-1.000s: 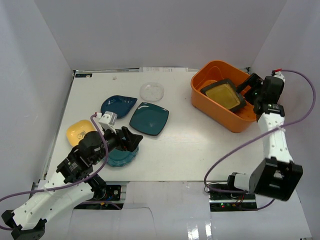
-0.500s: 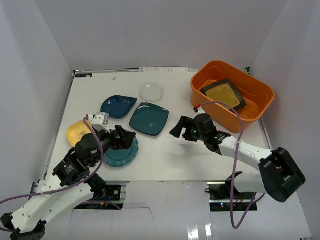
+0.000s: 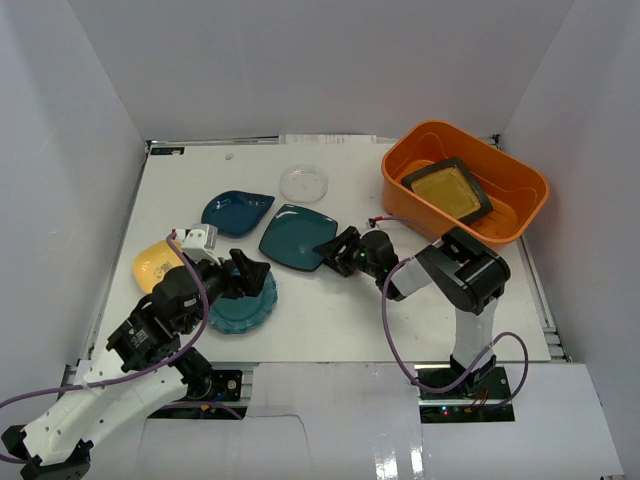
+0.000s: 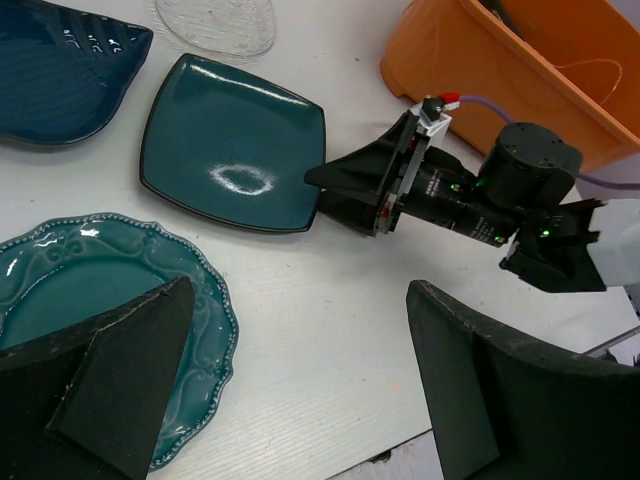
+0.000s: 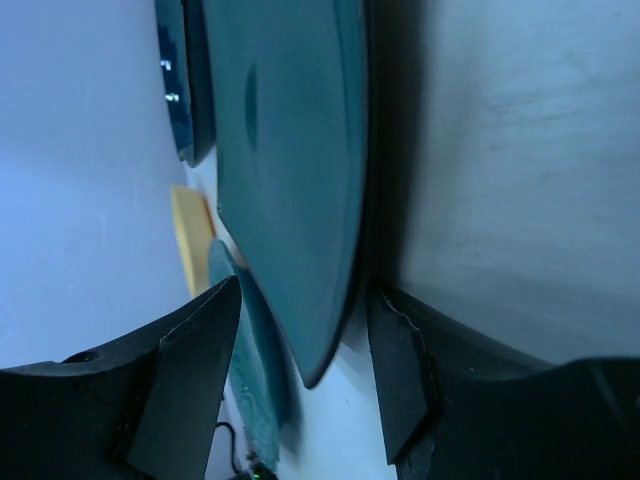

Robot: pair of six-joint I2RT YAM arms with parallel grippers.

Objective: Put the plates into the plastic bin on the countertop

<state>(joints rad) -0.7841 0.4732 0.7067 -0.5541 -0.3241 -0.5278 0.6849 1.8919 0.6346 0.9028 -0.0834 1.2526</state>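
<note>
teal plate (image 3: 298, 237) (right hand (image 3: 327, 250) nearer now)

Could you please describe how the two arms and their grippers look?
Both the left arm and right arm have white links and black joints. A purple cable trails along each. The left gripper and right gripper are black, with broad wedge-shaped fingers. A red plug tips the right cable.

A flat white countertop (image 3: 350, 300) fills the middle of the overhead view. Plain white walls stand on three sides of it: a back wall (image 3: 320, 60) beyond its far edge, and a left wall (image 3: 60, 150) and a right wall (image 3: 590, 90) at its sides. Along its near edge lies a glossy white ledge (image 3: 330, 440) catching reflections. The light is even and the shadows are soft.
</note>
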